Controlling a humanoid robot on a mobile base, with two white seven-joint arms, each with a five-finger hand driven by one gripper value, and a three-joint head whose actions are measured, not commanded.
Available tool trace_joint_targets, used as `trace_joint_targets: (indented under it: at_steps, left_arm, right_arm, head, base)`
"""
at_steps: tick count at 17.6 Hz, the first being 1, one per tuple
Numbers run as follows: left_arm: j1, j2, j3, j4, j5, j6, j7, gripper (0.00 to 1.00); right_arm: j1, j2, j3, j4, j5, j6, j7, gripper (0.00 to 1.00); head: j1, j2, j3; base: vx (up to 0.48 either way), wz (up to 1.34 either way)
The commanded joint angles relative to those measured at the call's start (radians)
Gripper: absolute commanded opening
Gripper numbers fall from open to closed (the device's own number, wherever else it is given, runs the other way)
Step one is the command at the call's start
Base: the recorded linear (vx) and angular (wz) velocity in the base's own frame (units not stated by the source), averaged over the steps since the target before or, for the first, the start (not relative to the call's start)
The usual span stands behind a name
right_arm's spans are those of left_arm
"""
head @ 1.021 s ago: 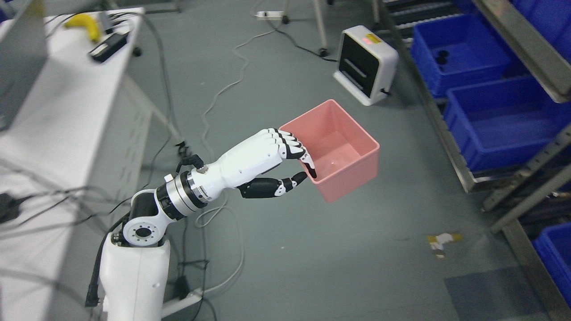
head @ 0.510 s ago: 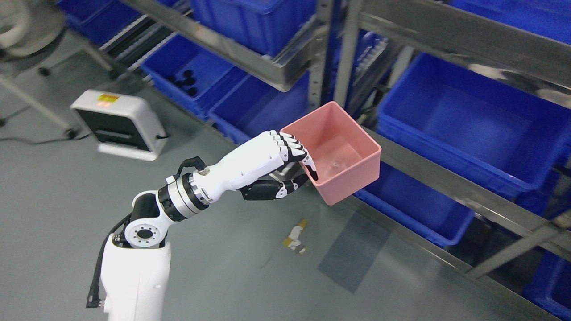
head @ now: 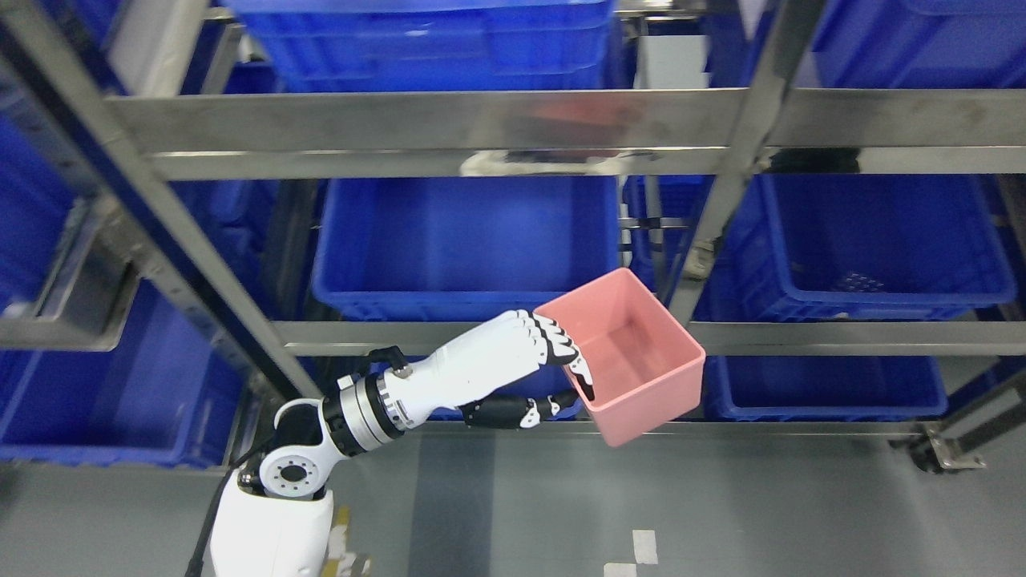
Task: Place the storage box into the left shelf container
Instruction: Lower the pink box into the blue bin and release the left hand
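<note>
Storage box (head: 633, 365), pink and empty, hangs from the left hand (head: 529, 361): fingers (head: 561, 349) hooked over its near wall, thumb beneath. Up and slightly left of the hand, behind the shelf rail (head: 497, 335), sits the left blue bin (head: 469, 240), open-topped.

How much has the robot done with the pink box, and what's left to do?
Picking up looks done: the left hand grips the pink box by its near wall, fingers hooked over the rim, and the box hangs in the air, empty. It faces the metal shelf now. Still left: lifting the box over the rail into the left blue container, which sits behind it, then letting go.
</note>
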Motion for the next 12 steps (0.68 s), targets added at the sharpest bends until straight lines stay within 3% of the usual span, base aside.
trace_joint_targets:
  at_steps: [1, 6, 12]
  left_arm:
    - [0.041, 0.018, 0.047, 0.002, -0.003, -0.008, 0.010, 0.03]
    - [0.023, 0.018, 0.303, 0.066, -0.105, -0.008, 0.007, 0.03]
    - [-0.039, 0.018, 0.480, 0.238, -0.227, 0.006, 0.003, 0.03]
  right_arm:
    - [0.008, -0.017, 0.000, -0.017, -0.003, -0.001, 0.001, 1.00]
    - [0.008, -0.017, 0.000, -0.017, -0.003, -0.001, 0.001, 1.00]
    - [0.008, -0.017, 0.000, -0.017, -0.003, -0.001, 0.001, 1.00]
  head:
    - [0.0000, 0.000, 0.000]
    - [0.0000, 0.000, 0.000]
    - [0.0000, 0.000, 0.000]
  base:
    - [0.144, -0.56]
    - [0.056, -0.23]
    - [0.000, 0.00]
